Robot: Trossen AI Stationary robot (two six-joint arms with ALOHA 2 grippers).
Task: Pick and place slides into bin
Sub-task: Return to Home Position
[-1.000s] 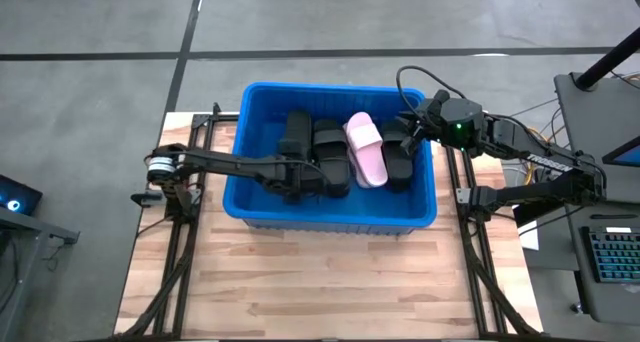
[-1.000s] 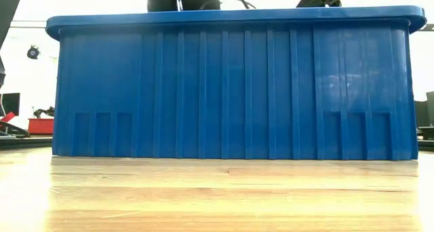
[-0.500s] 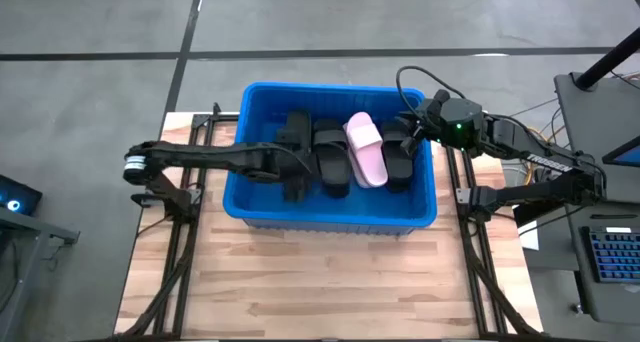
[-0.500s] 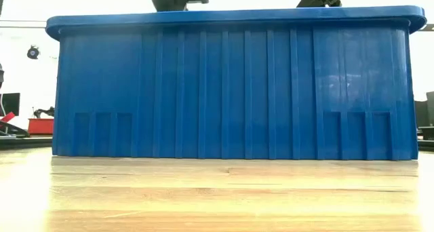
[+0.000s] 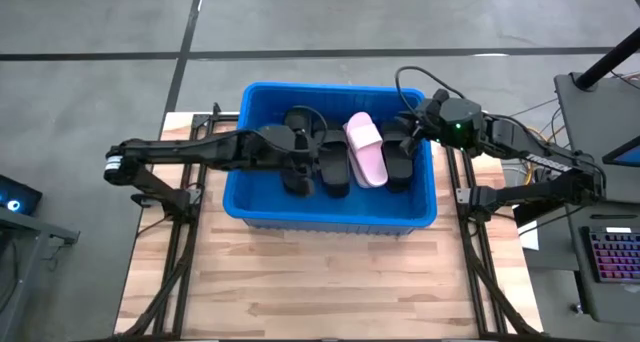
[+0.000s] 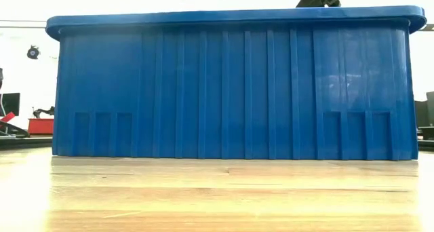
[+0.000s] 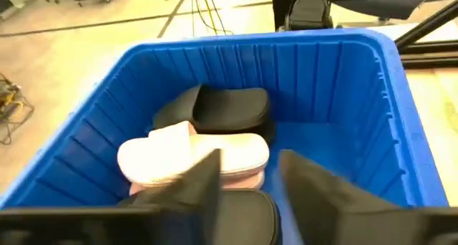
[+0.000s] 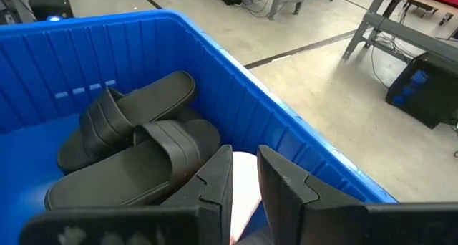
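The blue bin (image 5: 330, 214) stands on the wooden table and holds the slides. Inside lie black slides (image 5: 333, 162), a pink slide (image 5: 366, 150) between them, and one more black slide (image 5: 400, 160) by the right wall. My left gripper (image 5: 308, 148) hovers over the bin's left half. Its fingers (image 7: 209, 179) stand apart with nothing between them, above the pink slide (image 7: 189, 155) and a black slide (image 7: 247, 215). My right gripper (image 5: 406, 137) waits over the bin's far right corner, and its fingers (image 8: 215, 177) leave a narrow empty gap.
The bin's tall ribbed wall (image 6: 230, 83) fills the low view, with only bits of the arms above its rim. Bare wood (image 5: 330, 282) lies in front of the bin. A keyboard (image 5: 610, 257) and stands sit off the table's right side.
My left gripper has risen from low in the bin's near left part and gone a little toward the far edge. It now stands above the black slides. The slides lie where they were.
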